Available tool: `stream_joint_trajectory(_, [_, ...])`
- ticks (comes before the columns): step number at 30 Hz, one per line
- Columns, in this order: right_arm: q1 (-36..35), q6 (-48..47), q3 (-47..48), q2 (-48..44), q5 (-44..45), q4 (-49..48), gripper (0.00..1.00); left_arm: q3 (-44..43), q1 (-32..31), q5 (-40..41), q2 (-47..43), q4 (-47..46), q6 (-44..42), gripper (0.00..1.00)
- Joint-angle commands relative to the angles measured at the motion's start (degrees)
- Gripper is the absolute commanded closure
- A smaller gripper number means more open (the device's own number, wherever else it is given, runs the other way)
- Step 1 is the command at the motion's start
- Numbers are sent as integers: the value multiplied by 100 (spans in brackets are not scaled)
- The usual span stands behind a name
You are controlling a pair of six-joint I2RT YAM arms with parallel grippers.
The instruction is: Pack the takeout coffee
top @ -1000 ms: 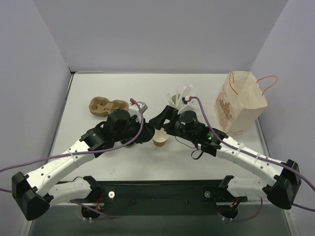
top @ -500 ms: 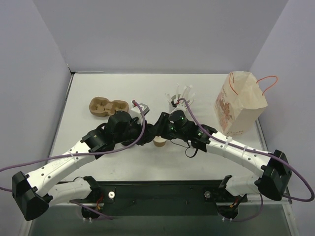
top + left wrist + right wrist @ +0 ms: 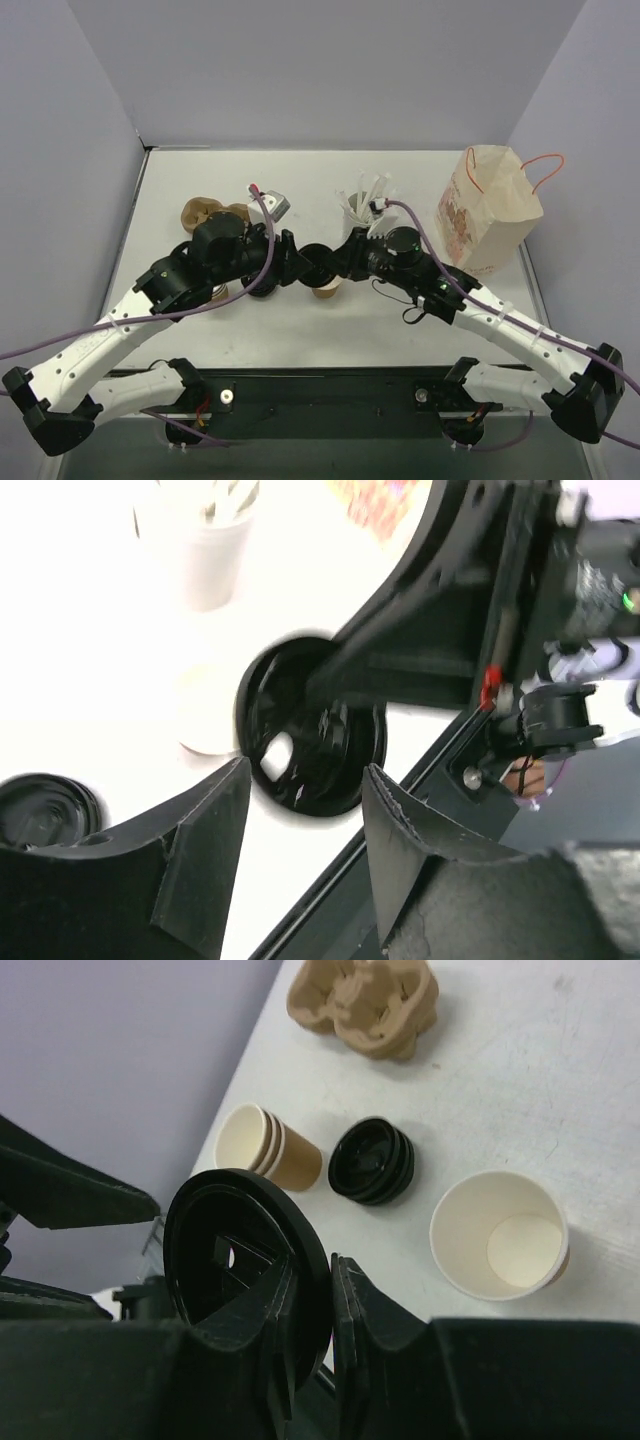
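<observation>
Both grippers near the table centre, lid in hand.

The paper bag (image 3: 487, 210) stands upright, well apart from my right gripper (image 3: 312, 1268) on its outer side, with nothing touching it. The cup carrier (image 3: 365, 1000) lies far beyond that gripper. The spare cups (image 3: 270, 1148) stand nested upright, ahead of it. The open cup (image 3: 500, 1235) stands upright on the table (image 3: 520, 1080), below my right gripper and a little to one side. It is lidless and its bare bottom shows, so I judge it empty and light. No lidded cup is in view. I take this cup and the lid I carry to be the takeout coffee, not yet assembled. The spare lids (image 3: 373, 1160) sit stacked between the spare cups and the open cup. The lid (image 3: 240, 1245), black, is clamped by its rim in my right gripper, nearly on edge rather than flat. My left gripper (image 3: 305, 780) has its jaws apart, grips nothing, and faces the lid from near by.

Hazards, as I judge them:
- (a) The rim pinch is narrow, so the lid may pivot or slip while being turned flat.
- (b) Nothing steadies the cup. An off-centre press could tip it, skid it, or seat the lid crooked — and a half-seated lid may pop off inside the bag.
- (c) My grippers are crowded together — a sideways correction could knock one against the other.
</observation>
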State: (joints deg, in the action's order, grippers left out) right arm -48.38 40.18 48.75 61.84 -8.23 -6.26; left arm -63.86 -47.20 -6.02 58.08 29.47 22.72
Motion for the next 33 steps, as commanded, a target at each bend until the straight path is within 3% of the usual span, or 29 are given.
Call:
stream_joint_trajectory(1, [811,477,-190,-629,-1160,-945,98,-409,44,22,-393,568,-671,42])
stream_joint_trajectory(5, [1085,1104,-516,-823,-2182,-2018,97,-303,62,-12,-605,384,-892,41])
stream_joint_trajectory(13, [1094,1939,-999,-744,-3219,-4055,96,-242,71,-1567,-745,-528,-374,40])
stream_joint_trajectory(20, [1094,4882,-1246,623,-3536,-8711,96,733,79,-1832,-1598,-1971,-225,37])
stream_joint_trajectory(26, [1006,4788,-1026,715,-3835,-8910,96,717,79,-1789,-1625,-2297,425,37])
stream_joint_trajectory(29, [1006,4622,-1052,549,-3932,-8919,95,716,97,-886,-1730,-2017,961,39])
stream_joint_trajectory(31, [997,4473,-1078,426,-3958,-8901,95,847,97,-533,-1897,-2172,1742,39])
stream_joint_trajectory(33, [997,4270,-1078,267,-3985,-8884,94,1356,106,-733,-2159,-2838,2539,40])
